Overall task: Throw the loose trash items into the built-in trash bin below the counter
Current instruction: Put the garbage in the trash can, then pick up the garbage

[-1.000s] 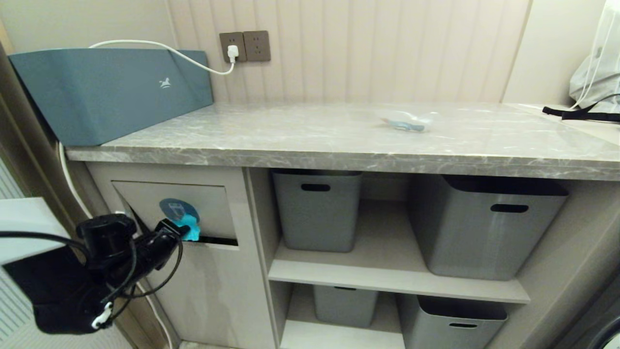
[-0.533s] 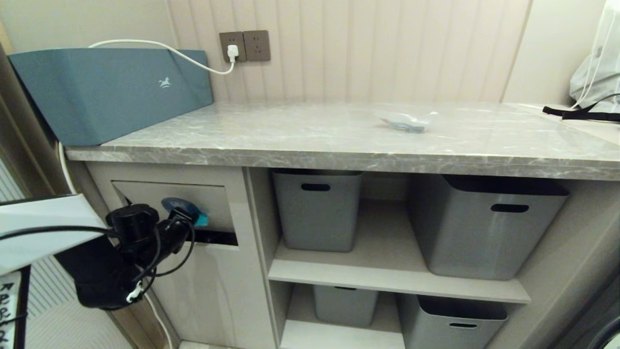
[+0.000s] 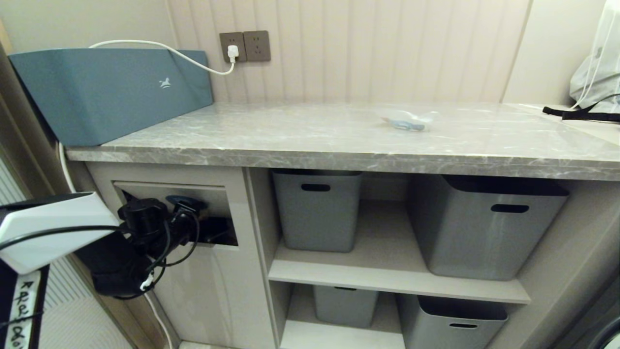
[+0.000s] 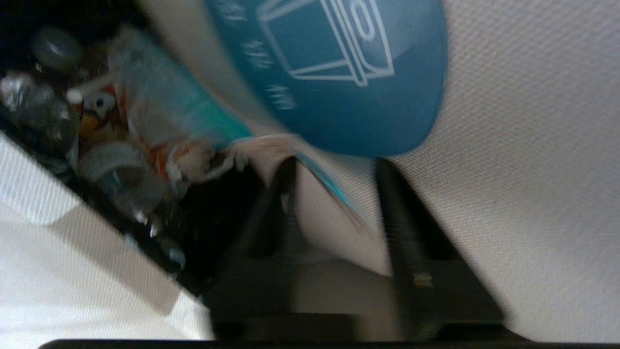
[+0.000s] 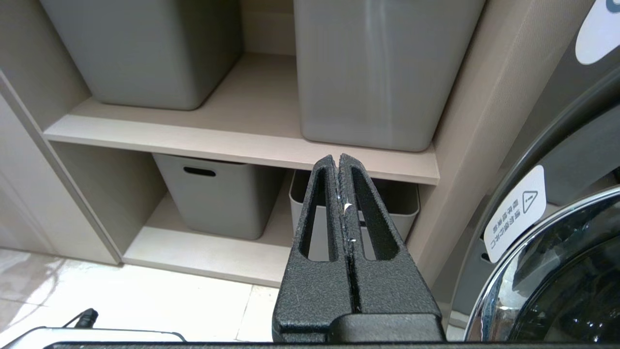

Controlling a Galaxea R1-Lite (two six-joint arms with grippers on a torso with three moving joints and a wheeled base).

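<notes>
Left gripper (image 3: 196,213) pushed into flap (image 3: 174,196) of built-in trash bin (image 3: 213,286) under worktop's (image 3: 300,140) left end, fingers (image 4: 402,232) parted, turquoise piece (image 4: 193,116) loose just past them. Clear wrapper (image 3: 406,121) lying toward worktop's back edge, right of middle. Right gripper (image 5: 341,162) parked low by shelves, fingers pressed together, empty.

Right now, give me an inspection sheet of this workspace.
Surface: counter, grey marble-look.
Job's things: clear wrapper lies on the counter; turquoise piece at the bin flap mouth, flap pushed inward.
Clutter: teal box at the counter's left end; white bag far right.
Grippers: left gripper in the flap opening, jaws apart; right gripper shut, parked low by the shelves.
Cables: white cord from wall socket over the teal box.
Surroundings: grey tubs on shelves; washer door at right.
</notes>
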